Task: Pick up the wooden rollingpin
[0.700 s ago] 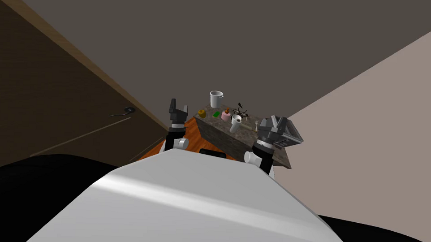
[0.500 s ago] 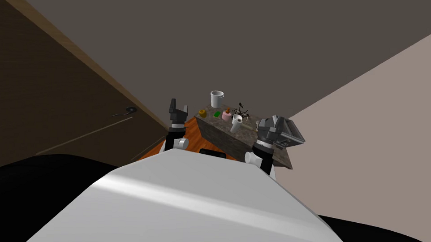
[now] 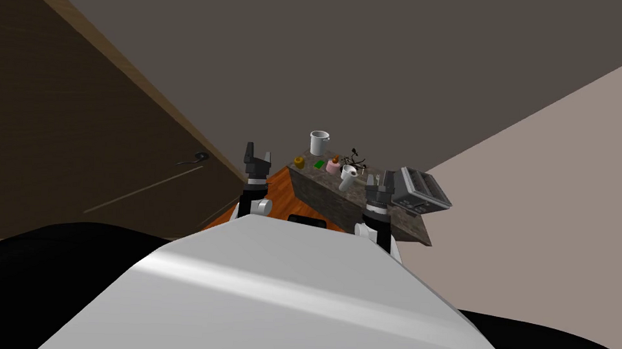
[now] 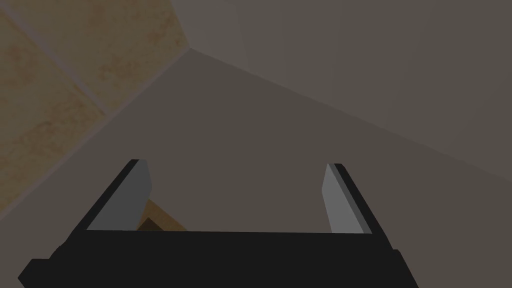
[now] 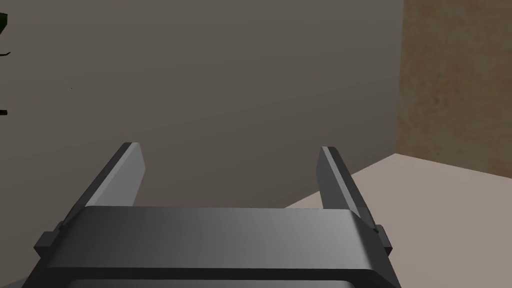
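Approach step: both claws gape empty, left gripper (image 3: 256, 153) idle at 9 o'clock, right gripper (image 3: 381, 183) over the counter (image 3: 325, 194) beside the likely rollingpin (image 3: 366, 178), at 3 o'clock of the white mug (image 3: 347, 177); next, tip down onto it.

Both arms (image 3: 253, 192) rise side by side; the left gripper (image 4: 236, 162) and right gripper (image 5: 230, 146) stand with fingers (image 5: 125, 175) spread wide, apparently aimed upward.

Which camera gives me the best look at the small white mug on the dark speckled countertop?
Head view: the small white mug sits on the dark speckled countertop, small in the picture, near the right gripper. Both wrist cameras aim away from the counter, past open fingers.
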Controlling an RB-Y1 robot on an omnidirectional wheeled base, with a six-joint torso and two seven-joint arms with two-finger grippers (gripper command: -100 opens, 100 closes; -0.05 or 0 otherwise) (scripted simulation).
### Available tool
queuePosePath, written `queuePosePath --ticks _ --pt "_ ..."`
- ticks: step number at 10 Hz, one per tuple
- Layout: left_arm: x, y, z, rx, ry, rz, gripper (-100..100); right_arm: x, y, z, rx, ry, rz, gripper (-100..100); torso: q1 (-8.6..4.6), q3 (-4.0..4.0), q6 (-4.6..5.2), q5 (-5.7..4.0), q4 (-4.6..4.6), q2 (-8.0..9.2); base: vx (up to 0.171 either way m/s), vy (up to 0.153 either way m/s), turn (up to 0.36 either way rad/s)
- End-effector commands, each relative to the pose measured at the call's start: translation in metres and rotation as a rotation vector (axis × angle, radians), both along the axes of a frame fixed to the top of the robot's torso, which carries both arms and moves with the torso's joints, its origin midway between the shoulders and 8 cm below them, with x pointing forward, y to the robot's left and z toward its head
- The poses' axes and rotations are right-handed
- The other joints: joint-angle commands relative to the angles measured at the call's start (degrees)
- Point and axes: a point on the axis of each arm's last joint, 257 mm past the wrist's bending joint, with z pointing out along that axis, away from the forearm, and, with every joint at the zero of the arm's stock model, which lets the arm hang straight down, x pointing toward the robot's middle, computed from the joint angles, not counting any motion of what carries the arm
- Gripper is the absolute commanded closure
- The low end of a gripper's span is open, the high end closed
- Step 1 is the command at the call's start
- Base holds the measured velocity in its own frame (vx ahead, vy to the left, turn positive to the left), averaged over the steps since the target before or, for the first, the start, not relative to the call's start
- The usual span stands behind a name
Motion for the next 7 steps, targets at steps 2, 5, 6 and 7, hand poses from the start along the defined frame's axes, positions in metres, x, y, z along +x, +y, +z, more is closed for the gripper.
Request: queuePosePath --ticks 2,5,6,7 --pt "0.0 0.0 0.0 0.0 0.0 0.0 0 0.003 0.01 -0.026 -0.07 0.06 0.043 -100 -0.05 0.0 -0.01 -0.02 0.0 0.01 -0.051 0.085 0.079" --pt "0.0 0.0 0.0 0.0 0.0 0.0 0 0.003 0.018 -0.056 -0.151 0.13 0.082 -100 -0.04 0.03 -0.01 -0.02 0.01 0.06 -0.057 0.092 0.079" --pt "0.0 0.0 0.0 0.0 0.0 0.0 0 0.003 0.019 -0.057 -0.168 0.134 0.091 -100 0.1 0.05 -0.02 0.01 0.02 0.09 -0.049 0.105 0.033" --pt "0.0 0.0 0.0 0.0 0.0 0.0 0 0.002 0.021 -0.074 -0.207 0.172 0.107 -100 0.07 0.04 0.01 0.01 0.02 0.07 -0.049 0.104 0.072"
